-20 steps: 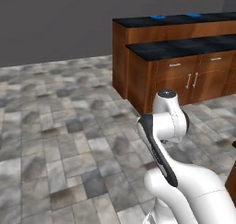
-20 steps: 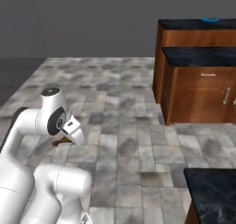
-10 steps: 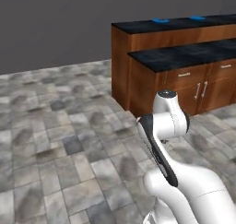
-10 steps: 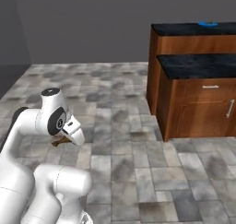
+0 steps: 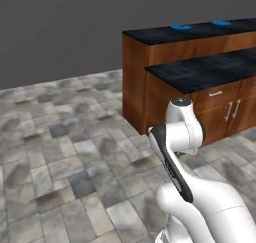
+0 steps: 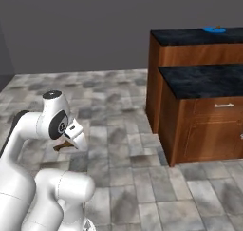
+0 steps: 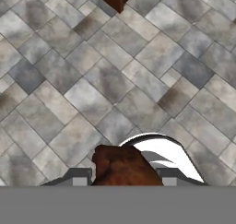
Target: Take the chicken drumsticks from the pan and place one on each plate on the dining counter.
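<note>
My gripper [image 7: 122,173] is shut on a chicken drumstick [image 7: 123,165], an orange-brown lump between the two dark fingertips, held above the tiled floor. From the right base camera the same drumstick [image 6: 62,147] pokes out under the folded hand [image 6: 74,132]. The dining counter [image 5: 165,35] [image 6: 190,36] stands ahead with its black top and plain wood front. Two blue plates [image 5: 181,26] [image 5: 220,23] lie on it. In the right base view one plate [image 6: 213,30] carries a small brown bit. The pan is out of view.
A lower black-topped counter [image 5: 210,69] [image 6: 209,80] with wood cabinet doors and metal handles stands in front of the dining counter. Grey stone floor tiles [image 5: 75,152] stretch between the robot and the counters. A dark grey wall [image 5: 75,27] closes the back.
The whole picture has shifted: the base has driven, and the counters sit larger and nearer. The arm keeps its folded pose with the drumstick still in the gripper.
</note>
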Available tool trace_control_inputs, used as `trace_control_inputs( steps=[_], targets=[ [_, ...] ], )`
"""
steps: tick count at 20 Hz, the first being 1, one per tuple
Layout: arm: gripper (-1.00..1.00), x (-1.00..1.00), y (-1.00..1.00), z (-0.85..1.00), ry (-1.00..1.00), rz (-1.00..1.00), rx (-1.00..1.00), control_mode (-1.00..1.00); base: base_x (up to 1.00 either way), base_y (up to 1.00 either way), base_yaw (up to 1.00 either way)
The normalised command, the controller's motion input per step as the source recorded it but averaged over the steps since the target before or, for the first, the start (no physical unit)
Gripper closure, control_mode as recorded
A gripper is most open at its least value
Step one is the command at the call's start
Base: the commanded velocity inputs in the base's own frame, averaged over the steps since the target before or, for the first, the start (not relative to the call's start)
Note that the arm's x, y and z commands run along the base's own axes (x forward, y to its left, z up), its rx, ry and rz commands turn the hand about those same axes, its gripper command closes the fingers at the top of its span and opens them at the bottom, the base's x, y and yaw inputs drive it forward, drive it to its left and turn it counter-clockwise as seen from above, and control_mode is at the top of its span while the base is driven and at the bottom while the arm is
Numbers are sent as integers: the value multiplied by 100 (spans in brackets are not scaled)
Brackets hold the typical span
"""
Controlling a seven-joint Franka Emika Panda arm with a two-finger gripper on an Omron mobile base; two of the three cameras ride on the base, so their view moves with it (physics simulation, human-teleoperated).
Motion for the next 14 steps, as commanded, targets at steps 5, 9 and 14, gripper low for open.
trace_control_inputs(
  steps=[5,9,14],
  targets=[
    [100,0,0,0,0,0,0,100,100,43,-16],
    [100,0,0,0,0,0,0,100,100,44,-18],
    [100,0,0,0,0,0,0,100,100,47,-19]
  ],
)
